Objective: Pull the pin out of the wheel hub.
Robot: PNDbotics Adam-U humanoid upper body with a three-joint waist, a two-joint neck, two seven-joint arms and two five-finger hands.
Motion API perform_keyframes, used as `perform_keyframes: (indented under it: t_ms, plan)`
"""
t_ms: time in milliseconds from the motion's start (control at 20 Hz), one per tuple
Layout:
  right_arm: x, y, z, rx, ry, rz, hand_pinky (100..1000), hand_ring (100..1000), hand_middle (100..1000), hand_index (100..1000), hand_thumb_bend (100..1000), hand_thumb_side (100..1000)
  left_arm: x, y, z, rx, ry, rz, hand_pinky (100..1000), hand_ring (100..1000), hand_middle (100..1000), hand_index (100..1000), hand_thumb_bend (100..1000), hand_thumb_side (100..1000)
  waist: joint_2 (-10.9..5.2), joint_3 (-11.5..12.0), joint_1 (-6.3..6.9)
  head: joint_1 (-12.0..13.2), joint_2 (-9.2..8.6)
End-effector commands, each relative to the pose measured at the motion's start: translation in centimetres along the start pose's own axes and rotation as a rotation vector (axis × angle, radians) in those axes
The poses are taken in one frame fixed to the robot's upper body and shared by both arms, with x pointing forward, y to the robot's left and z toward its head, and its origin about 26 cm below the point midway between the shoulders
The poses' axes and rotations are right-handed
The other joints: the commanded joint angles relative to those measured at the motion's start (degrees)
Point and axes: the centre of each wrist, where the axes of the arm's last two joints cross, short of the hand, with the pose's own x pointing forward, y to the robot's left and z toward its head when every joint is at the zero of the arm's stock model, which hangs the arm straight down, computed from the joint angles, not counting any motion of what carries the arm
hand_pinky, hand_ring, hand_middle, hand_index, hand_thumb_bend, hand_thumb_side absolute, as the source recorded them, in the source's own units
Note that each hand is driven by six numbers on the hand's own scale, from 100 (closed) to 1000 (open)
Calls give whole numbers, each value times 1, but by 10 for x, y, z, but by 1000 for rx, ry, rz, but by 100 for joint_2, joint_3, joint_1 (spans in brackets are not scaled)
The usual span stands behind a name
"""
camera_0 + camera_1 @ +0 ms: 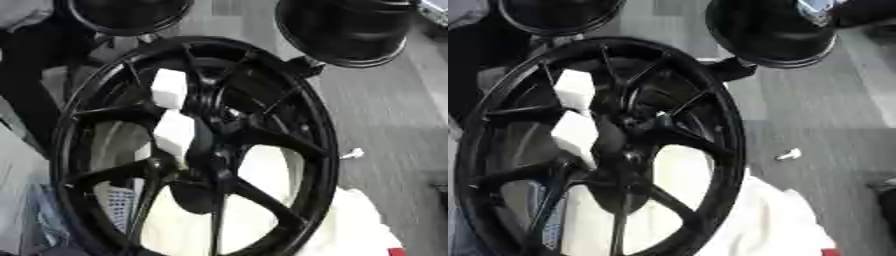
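A black multi-spoke wheel (289, 105) stands tilted and fills most of both views. Its hub (214, 127) sits at the centre, dark against white patches seen through the spokes. A small pale glint (658, 116) shows at the hub; I cannot make out a pin as such. A round black thing stands at the upper right, and a dark part meets the rim's upper right edge. Another round black thing shows at the top left.
White cloth (354, 225) lies under the wheel at the lower right, with a red bit (395, 251) at the bottom edge. A small white scrap (352, 154) lies on the grey floor (385, 110) to the right.
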Motion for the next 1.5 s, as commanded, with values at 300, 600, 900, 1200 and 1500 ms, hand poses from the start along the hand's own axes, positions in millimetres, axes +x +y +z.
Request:
perform_keyframes:
  t_ms: [300,600,900,1200,1500]
  plan:
    - [2,-9,5,-24,15,43,888,839,768,816,100,580,57,-1,-20,-195,-256,-317,829,858,855,897,644,501,-166,-18,57,-11,-59]
    - [2,-10,5,-37,18,38,887,835,763,818,100,580,101,-25,-26,-595,-443,-761,845,828,828,898,642,548,-189,-58,137,29,-58]
    - [1,-7,2,-31,16,29,887,835,762,816,100,591,123,-62,-32,-978,-500,-995,868,844,841,906,649,537,-218,-101,192,45,-45]
    - [1,-7,0,-25,16,34,886,835,762,815,100,589,125,-88,-54,-1185,-469,-1053,876,851,841,908,663,530,-248,-115,238,59,-53]
    - [-1,-6,-1,-22,22,35,886,835,762,815,100,589,116,-106,-73,-1327,-419,-1094,881,861,837,911,656,531,-256,-95,246,-25,-120]
